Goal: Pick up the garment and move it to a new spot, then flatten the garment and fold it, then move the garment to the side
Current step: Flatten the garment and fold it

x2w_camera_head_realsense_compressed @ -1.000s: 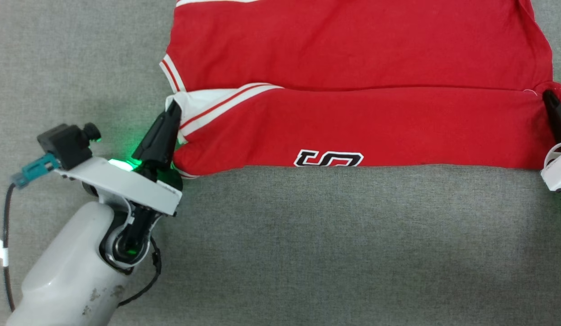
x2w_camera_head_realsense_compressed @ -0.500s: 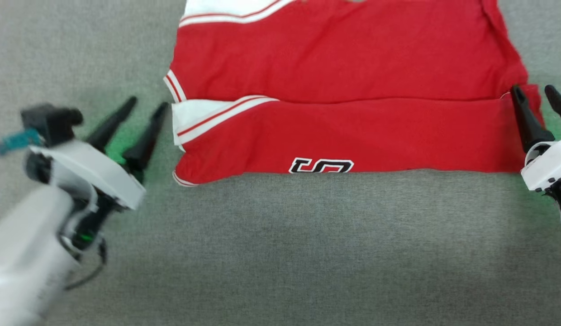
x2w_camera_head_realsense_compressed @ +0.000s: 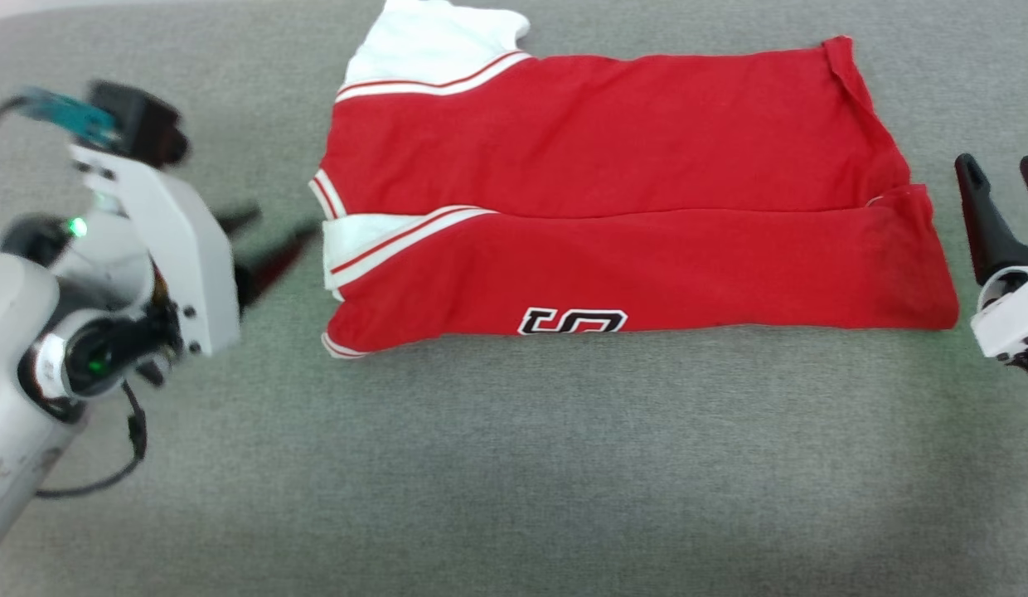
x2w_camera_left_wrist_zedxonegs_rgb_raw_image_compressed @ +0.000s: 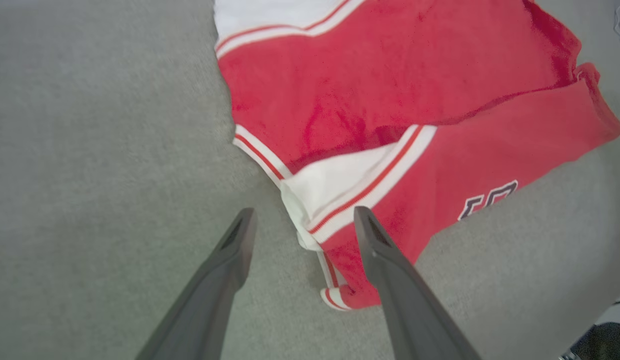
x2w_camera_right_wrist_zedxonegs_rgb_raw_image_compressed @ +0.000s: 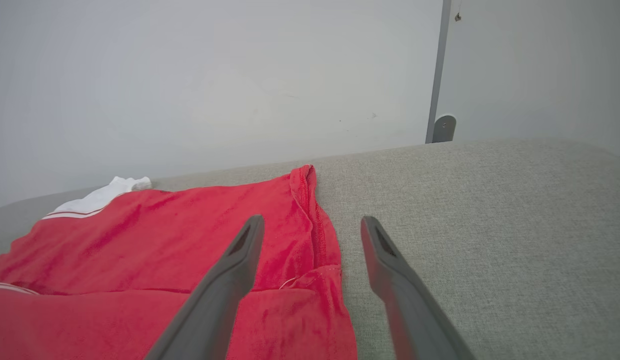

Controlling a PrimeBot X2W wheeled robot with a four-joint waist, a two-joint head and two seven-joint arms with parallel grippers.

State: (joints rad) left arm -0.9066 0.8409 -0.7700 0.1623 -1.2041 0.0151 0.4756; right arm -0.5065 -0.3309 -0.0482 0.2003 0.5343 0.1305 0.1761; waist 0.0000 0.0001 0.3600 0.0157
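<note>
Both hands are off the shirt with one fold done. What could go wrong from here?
1. The left hand is open beside the loose white sleeve; a shallow pinch there might lift only the top layer and undo the fold.
2. By the right hand, the folded edge of the garment overhangs the layer beneath, so a second fold could come out skewed.
</note>
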